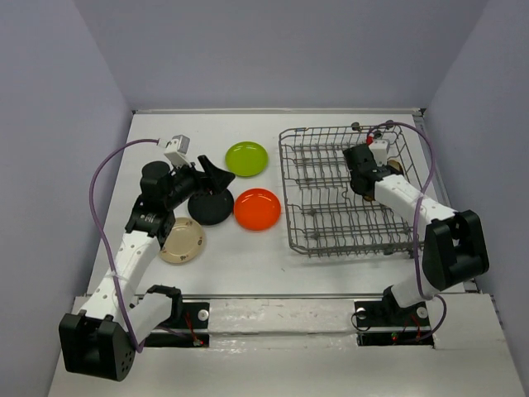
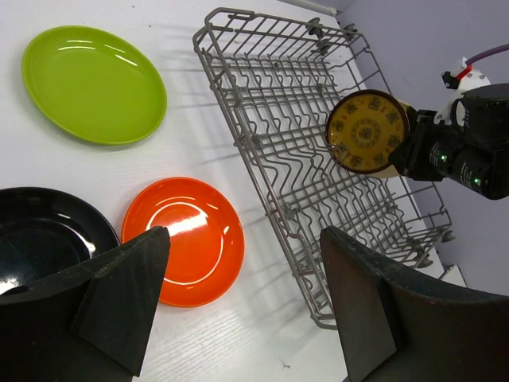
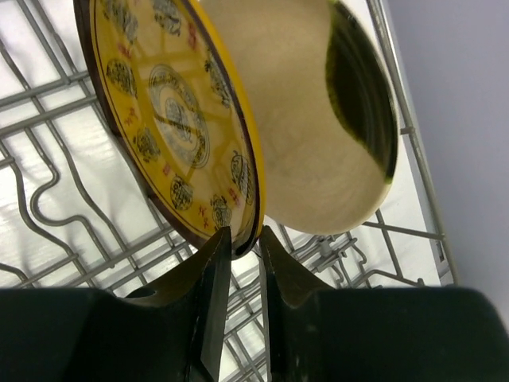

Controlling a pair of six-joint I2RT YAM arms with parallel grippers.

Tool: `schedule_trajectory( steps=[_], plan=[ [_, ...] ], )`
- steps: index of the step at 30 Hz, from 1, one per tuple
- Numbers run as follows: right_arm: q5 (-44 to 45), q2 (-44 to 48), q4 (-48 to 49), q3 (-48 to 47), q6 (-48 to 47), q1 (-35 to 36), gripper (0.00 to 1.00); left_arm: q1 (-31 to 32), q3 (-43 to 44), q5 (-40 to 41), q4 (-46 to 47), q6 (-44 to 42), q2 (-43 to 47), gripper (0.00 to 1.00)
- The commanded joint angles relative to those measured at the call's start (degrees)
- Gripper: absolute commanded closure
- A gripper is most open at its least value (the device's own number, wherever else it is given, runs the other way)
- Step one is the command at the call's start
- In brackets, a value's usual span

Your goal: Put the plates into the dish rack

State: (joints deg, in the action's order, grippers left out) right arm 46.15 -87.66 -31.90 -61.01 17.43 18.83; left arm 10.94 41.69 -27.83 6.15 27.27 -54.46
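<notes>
**Right pincer (image 3: 242, 239) at rim of yellow plate (image 3: 171, 119), plate upright in dish rack (image 1: 286, 190)**

Right pincer sat over the dish rack, right side of the overhead view, jaws nearly together on either side of the yellow plate's lower rim. Plate stood on edge, probably so it slots into the rack. Couldn't tell whether the jaws pinched it or only flanked it. Left pincer (image 2: 242, 235) hung spread wide, holding nothing, above the black plate (image 1: 211, 207) and orange plate (image 1: 257, 208), likely lined up for one of them. Lime plate (image 1: 246, 159) and beige plate (image 1: 183, 241) lay flat on the table (image 1: 248, 273), left of the rack.
</notes>
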Motion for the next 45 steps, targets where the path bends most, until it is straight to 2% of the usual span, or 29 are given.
schedule_trajectory(
  steps=[1,3,4,6,15,23,26,29,36,37,41,45],
  plan=[
    [-1.9,2.1,0.3,0.7,1.9,0.1,0.73,0.4,0.7,0.2,1.5,-0.5,-0.3,0.13],
    [-1.9,2.3,0.3,0.5,1.6,0.1,0.73,0.4,0.7,0.7,1.2,-0.5,-0.4,0.13],
    [-1.9,2.5,0.3,0.2,1.4,0.1,0.66,0.4,0.8,1.0,1.1,-0.6,-0.4,0.13],
    [-2.0,2.8,0.2,-0.2,1.1,0.1,0.61,0.4,0.9,1.5,0.8,-0.9,-0.5,0.13],
    [-3.4,6.1,0.2,-1.7,0.1,0.1,0.41,0.4,2.5,3.5,-0.9,-1.8,-1.1,0.13],
    [-7.5,13.4,0.3,-2.4,-0.3,0.1,0.32,1.1,5.6,6.6,-2.3,-1.0,-4.2,0.15],
    [-12.7,19.5,4.1,-1.1,-2.4,0.1,0.32,1.5,7.8,7.4,-2.0,0.4,-8.1,0.17],
    [-18.6,26.5,9.5,2.4,-3.6,0.1,0.32,1.9,10.9,10.1,-1.0,2.5,-13.5,0.23],
    [-37.8,38.6,20.0,9.3,-2.4,0.1,0.34,1.9,23.9,16.3,-3.4,1.7,-34.6,0.40],
    [-42.1,39.2,20.8,10.6,-2.0,0.1,0.34,1.9,26.6,16.4,-3.8,1.7,-36.8,0.41],
    [-48.9,40.5,22.3,12.8,0.1,0.6,0.35,1.9,32.6,16.1,-4.9,1.0,-46.0,0.46],
    [-50.5,42.0,22.5,14.6,0.7,0.6,0.35,1.7,36.9,21.1,-7.8,-0.6,-53.0,0.45]
  ],
)
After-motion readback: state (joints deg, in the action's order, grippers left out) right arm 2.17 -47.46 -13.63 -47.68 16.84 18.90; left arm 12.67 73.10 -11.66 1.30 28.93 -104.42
